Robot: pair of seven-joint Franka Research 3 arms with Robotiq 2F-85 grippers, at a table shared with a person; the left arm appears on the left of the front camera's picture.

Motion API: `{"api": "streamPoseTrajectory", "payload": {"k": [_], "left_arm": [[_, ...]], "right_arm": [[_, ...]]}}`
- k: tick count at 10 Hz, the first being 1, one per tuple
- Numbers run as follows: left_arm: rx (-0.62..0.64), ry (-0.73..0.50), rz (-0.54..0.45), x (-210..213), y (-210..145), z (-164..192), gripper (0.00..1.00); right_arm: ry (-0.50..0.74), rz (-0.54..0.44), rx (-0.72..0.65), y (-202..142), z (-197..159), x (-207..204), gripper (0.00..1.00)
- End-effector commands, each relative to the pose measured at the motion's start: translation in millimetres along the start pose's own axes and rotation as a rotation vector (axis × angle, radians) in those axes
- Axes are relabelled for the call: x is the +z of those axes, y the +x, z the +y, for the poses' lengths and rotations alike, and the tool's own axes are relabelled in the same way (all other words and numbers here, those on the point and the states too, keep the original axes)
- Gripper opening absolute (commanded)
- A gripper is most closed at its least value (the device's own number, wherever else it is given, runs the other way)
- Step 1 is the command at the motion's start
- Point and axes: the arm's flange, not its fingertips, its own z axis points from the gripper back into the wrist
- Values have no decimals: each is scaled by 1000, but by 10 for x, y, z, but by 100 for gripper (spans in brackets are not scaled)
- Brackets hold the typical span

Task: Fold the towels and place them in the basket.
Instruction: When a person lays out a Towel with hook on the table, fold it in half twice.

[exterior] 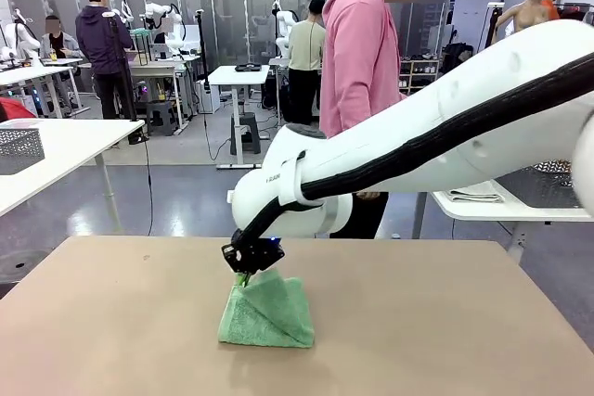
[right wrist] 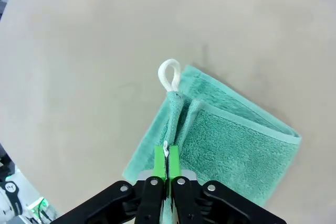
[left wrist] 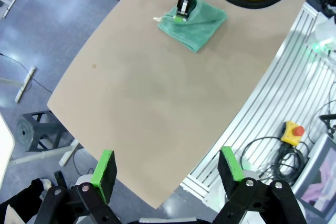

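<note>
Pinching the green towel point(exterior: 269, 317) near its corner, the right gripper point(exterior: 251, 264) comes in on a long white arm that sweeps from the upper right of the front view down to the middle of the tan table point(exterior: 445, 322). Its green pads are clenched tight on a fold of the cloth, and the towel is drawn up into a small peak under the fingers while its wide base rests on the tabletop, a little left of the frame's centre. Seen from the right wrist, the gripper point(right wrist: 167, 153) rises from the bottom edge with its pads pressed together on a ridge of fabric; the towel point(right wrist: 231, 150) spreads toward the lower right, folded over on itself, and its white loop point(right wrist: 169, 74) sticks out just beyond the pinched ridge. The left gripper point(left wrist: 168, 161) hangs released, its two green pads standing wide apart at the bottom of the left wrist view with nothing between them, high over the near edge of the table point(left wrist: 157, 103). From up there the towel point(left wrist: 202, 24) sits in the upper middle of the frame, well apart from this gripper, with the right gripper point(left wrist: 182, 11) on it. A person in a pink hoodie point(exterior: 357, 53) stands at the far side of the table, top centre of the front view.
</note>
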Motion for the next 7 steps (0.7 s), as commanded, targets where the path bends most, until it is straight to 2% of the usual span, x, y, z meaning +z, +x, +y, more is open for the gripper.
{"api": "streamPoseTrajectory", "payload": {"k": [1,2,3,4,6,7], "left_arm": [[8,16,3,-12,-20,-4,97],[8,16,3,-12,-20,-4,97],[8,16,3,-12,-20,-4,97],[8,16,3,-12,-20,-4,97],[8,16,3,-12,-20,-4,97],[8,16,3,-12,-20,-4,97]], "right_arm": [[-26,-13,-50,161,146,-88,0],[-28,-17,-66,180,182,-133,29],[-33,-18,-71,196,235,-154,43],[-36,-15,-77,200,278,-176,69],[-54,-16,-107,193,292,-204,100],[-54,-23,-115,172,278,-184,100]]}}
